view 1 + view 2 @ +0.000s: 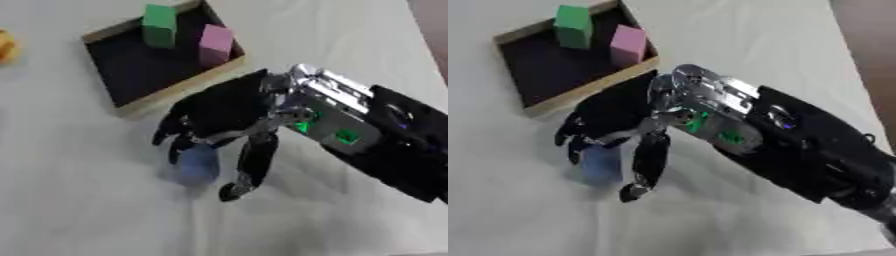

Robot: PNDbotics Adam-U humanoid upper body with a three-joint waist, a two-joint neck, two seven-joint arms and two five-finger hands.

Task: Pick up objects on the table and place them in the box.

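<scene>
Blue block (198, 166) sits within the right hand's (223, 112) curled fingers; yellow thing (7, 46) (left eye only).

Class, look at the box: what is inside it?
Inside the box stand a green block and a pink block, both upright on its dark floor. The robot hand leaves the box's near corner in view, and nothing lies there.

Right hand (223, 112), fingers (175, 131) curled downward
</scene>
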